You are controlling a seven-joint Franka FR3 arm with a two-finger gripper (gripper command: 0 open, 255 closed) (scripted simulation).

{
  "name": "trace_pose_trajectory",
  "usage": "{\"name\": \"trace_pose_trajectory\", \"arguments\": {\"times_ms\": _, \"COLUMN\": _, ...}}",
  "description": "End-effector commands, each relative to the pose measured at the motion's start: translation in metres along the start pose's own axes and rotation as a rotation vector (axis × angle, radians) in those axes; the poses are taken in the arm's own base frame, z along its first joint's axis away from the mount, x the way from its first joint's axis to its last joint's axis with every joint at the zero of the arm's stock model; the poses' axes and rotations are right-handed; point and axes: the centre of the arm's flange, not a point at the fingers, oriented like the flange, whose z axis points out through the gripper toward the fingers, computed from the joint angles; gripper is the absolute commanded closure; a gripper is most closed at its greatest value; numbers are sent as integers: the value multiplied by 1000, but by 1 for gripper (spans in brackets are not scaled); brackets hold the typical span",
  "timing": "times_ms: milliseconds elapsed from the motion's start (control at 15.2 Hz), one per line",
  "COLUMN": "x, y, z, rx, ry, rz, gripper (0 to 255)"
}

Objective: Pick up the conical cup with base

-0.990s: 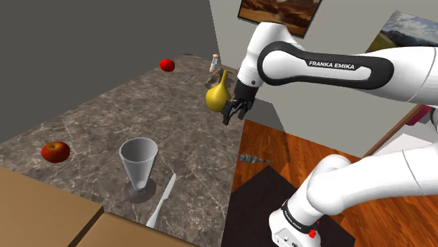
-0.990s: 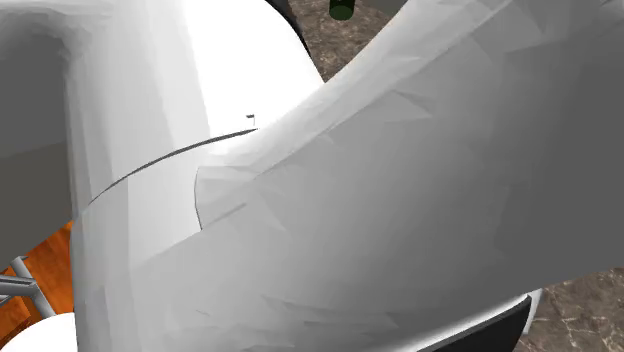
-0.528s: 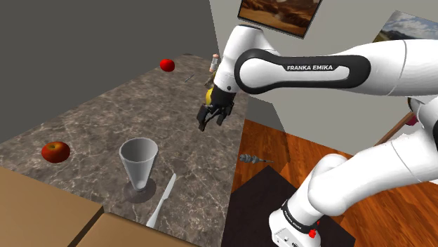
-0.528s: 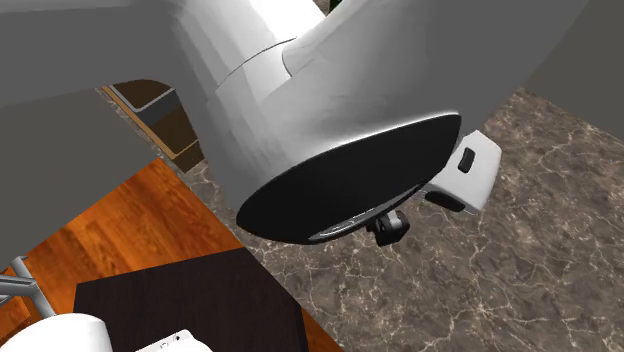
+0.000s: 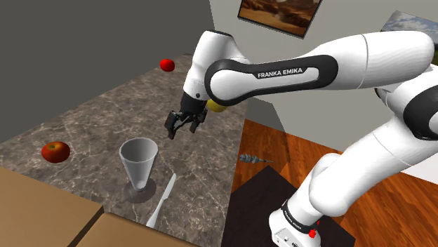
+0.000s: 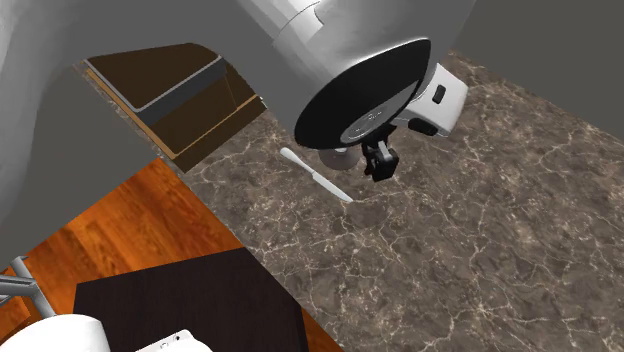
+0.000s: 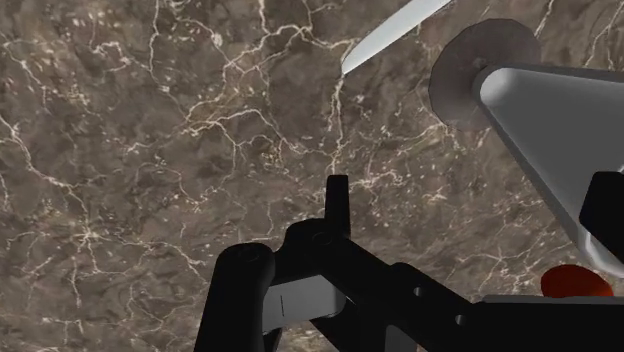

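White arm (image 5: pixel 295 70) reaching out, black claw (image 5: pixel 181 129) angled down, jaws apart

Home kitchen, folks, no doubt about it. A dark marble counter (image 5: pixel 105 116) runs along a grey wall (image 5: pixel 84 35), and on it stand a cup (image 5: pixel 138 158), a knife (image 5: pixel 163 200) and a red apple (image 5: pixel 55 151): plain kitchen fare. Beside the counter there's a warm wooden floor (image 5: pixel 316 158), and up high hangs a framed landscape picture (image 5: pixel 277 12), a house touch. Over in the second exterior view, a wooden cabinet (image 6: pixel 170 100) sits right beside the counter.
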Motion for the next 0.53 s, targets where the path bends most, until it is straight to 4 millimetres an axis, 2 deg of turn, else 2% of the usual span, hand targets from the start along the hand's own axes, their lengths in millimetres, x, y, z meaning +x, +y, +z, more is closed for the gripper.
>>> {"name": "trace_pose_trajectory", "arguments": {"times_ms": 0, "x": 11, "y": -21, "z": 9, "rx": 15, "ry": 7, "rz": -4, "gripper": 0}}
{"name": "trace_pose_trajectory", "arguments": {"times_ms": 330, "x": 32, "y": -75, "z": 29, "rx": 46, "ry": 24, "rz": -17, "gripper": 0}}
{"name": "trace_pose_trajectory", "arguments": {"times_ms": 462, "x": 33, "y": -76, "z": 35, "rx": 48, "ry": 25, "rz": -17, "gripper": 0}}
